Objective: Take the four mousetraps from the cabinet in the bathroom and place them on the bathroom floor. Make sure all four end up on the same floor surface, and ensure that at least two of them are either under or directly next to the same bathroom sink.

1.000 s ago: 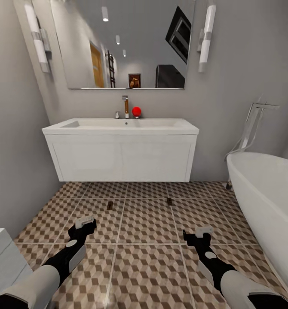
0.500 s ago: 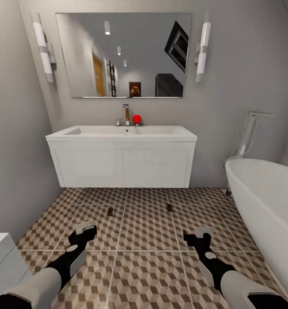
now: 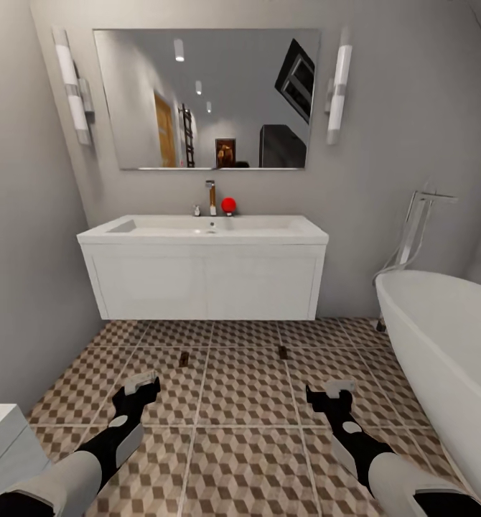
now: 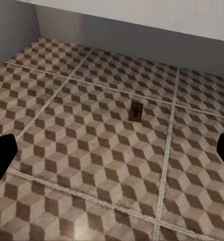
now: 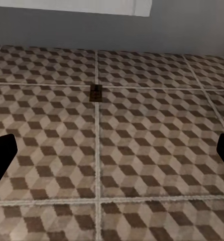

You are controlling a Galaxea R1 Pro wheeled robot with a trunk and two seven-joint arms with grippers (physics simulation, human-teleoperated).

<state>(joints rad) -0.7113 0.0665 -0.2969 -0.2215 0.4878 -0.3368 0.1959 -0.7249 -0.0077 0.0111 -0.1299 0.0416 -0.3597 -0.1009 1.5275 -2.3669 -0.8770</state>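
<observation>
Mousetraps — one (image 3: 184, 358) left, another (image 3: 283, 352) right — lay on the bathroom floor (image 3: 244, 388) before the white vanity (image 3: 204, 276), long axes pointing toward it. The left wrist view showed the left gripper (image 4: 112, 153) spread wide, empty, its trap (image 4: 136, 111) ahead. The right wrist view showed the right gripper (image 5: 112, 150) equally parted, behind its trap (image 5: 96, 93).

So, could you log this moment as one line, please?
two mousetraps on bathroom floor | left gripper open | right gripper open

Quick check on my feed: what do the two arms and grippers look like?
Both arms are alike: pale grey-white forearm shells narrowing to black wrist sections with a light grey panel. The left gripper and right gripper are black with a pale grey part on top. No cables or markings visible.
</observation>
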